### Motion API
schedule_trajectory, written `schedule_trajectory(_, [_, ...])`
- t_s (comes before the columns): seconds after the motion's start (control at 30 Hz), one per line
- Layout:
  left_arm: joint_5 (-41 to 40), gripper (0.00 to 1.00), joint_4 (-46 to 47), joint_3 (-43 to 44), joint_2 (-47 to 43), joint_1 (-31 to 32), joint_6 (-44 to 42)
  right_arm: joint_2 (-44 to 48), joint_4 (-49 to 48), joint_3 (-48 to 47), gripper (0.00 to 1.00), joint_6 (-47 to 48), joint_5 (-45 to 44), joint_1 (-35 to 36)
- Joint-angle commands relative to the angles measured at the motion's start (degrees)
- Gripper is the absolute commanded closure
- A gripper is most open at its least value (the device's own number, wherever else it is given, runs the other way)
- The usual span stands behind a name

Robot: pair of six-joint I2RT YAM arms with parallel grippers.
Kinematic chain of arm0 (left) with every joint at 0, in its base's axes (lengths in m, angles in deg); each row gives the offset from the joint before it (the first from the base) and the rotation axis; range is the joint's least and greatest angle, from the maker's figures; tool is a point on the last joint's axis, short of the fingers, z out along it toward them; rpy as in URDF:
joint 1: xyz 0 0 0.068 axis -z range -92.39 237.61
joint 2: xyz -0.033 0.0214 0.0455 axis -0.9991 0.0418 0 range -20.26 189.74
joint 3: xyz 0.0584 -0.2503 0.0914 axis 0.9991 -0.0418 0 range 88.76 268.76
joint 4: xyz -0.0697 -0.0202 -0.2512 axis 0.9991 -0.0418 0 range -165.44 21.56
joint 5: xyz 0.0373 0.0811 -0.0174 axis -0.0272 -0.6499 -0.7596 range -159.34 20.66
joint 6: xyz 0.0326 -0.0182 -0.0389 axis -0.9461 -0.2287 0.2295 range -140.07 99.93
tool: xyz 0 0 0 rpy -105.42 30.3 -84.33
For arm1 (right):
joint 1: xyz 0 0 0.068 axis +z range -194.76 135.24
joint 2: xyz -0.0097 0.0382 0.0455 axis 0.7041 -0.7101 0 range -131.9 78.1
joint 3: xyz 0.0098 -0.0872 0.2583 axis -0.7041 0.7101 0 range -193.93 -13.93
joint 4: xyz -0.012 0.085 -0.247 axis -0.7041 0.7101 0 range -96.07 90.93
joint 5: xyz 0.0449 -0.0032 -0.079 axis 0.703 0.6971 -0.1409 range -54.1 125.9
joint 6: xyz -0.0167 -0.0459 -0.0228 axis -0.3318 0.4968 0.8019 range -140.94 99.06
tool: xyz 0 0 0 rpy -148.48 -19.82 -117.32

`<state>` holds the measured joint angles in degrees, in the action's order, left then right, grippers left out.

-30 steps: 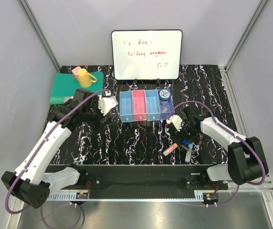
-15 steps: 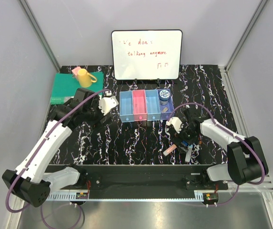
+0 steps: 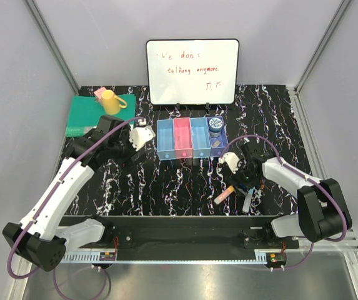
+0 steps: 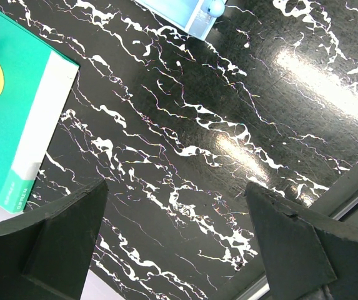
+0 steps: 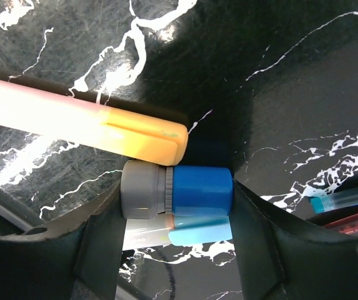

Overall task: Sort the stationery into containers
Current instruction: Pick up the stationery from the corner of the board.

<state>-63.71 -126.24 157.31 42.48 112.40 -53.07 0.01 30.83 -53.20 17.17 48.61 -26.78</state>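
Note:
My right gripper (image 5: 175, 200) is down on the table at the near right, with its jaws touching both ends of a stubby grey marker with a blue cap (image 5: 197, 190). An orange and pink marker (image 5: 72, 122) lies against it on the far side, and a light-blue-capped one (image 5: 200, 230) lies under it. In the top view the right gripper (image 3: 240, 181) is in front of the containers (image 3: 191, 139). The patterned roll (image 3: 215, 125) sits in the purple bin. My left gripper (image 4: 179, 244) hangs open over bare table left of the bins.
A teal pen (image 5: 347, 197) and a red pen (image 5: 357, 220) lie just right of the right gripper. The green book (image 3: 82, 115) with the yellow mug (image 3: 111, 101) is at the back left. A whiteboard (image 3: 192, 72) stands behind the bins.
The right gripper has dropped onto the markers and its jaws have closed in on the blue-capped one. The pink marker shifted slightly. The left arm has not moved.

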Motion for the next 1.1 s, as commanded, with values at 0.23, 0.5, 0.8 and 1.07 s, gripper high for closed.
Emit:
schedule_trajectory(0.23, [1.3, 0.01, 0.3, 2.6, 0.4, 0.3, 0.3, 3.2, 1.1, -3.6, 0.66, 0.1, -5.2, -0.2])
schedule_trajectory(0.5, [4.2, 0.01, 0.4, 3.8, 1.5, 0.3, 1.4, 8.3, 5.5, -11.4, 0.67, 2.4, -6.7, -0.2])
schedule_trajectory(0.8, [16.7, 0.01, -0.6, 9.4, 8.2, 0.3, 7.6, 11.5, -0.6, -18.3, 0.67, 11.5, -12.3, 2.0])
schedule_trajectory(1.07, [31.7, 0.01, -2.5, 24.5, 22.0, 0.3, 14.0, 16.7, -17.4, -14.2, 0.69, 26.8, -21.1, 11.4])
